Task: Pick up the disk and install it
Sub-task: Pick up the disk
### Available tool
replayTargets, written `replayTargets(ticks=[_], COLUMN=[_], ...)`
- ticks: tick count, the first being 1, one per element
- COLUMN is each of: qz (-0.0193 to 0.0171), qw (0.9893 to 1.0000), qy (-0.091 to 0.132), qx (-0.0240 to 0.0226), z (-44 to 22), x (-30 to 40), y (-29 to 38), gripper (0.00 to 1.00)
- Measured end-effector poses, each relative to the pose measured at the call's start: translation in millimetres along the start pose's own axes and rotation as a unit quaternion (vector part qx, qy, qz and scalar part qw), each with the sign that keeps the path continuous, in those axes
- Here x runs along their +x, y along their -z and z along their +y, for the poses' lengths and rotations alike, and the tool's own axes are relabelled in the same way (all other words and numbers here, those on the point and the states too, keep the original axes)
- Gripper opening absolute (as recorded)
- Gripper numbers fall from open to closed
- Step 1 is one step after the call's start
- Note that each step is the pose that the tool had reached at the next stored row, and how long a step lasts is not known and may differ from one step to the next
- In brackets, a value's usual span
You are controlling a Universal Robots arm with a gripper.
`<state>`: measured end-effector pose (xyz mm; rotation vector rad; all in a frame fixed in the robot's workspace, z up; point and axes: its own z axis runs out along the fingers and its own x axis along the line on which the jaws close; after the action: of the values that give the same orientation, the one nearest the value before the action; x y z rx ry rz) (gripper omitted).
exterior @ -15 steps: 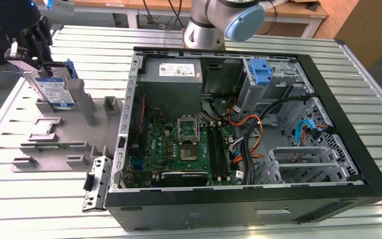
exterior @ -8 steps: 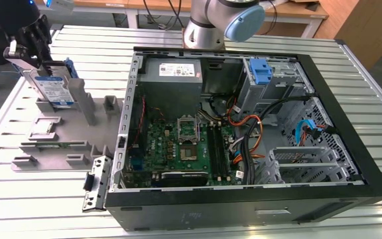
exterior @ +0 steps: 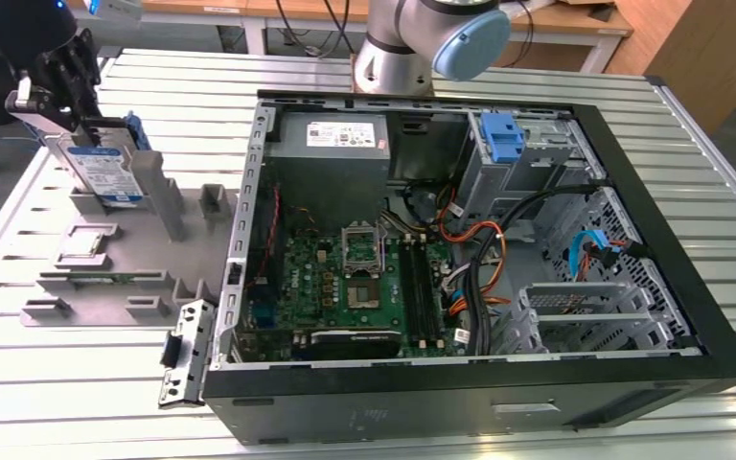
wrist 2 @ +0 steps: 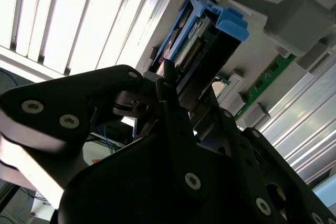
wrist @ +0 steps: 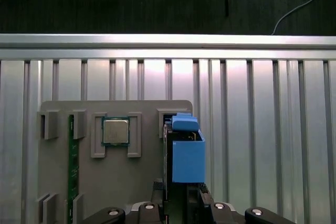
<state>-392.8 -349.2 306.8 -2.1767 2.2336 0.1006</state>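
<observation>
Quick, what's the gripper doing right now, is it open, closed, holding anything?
Gripper: closed on the disk, which stands upright at the grey holder.

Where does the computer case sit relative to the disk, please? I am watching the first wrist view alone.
Observer: In the exterior view, the open computer case lies to the exterior view's right of the disk, on the same slatted table.
Operator: Is anything in its drive bay?
Observer: A narrow blue bracket stands upright there, near the arm's base.
Operator: And the grip?
Observer: In the second wrist view the end effector is shut on the disk's edge beside its connector.
</observation>
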Motion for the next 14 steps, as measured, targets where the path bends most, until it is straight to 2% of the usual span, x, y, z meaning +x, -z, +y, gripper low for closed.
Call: replayTargets(ticks=[14], qz=[0.0003], qw=[1.0], qy=[0.0], qx=[0.0], z=[0.0], x=[1.7], y=[-0.1], gripper=[0.35])
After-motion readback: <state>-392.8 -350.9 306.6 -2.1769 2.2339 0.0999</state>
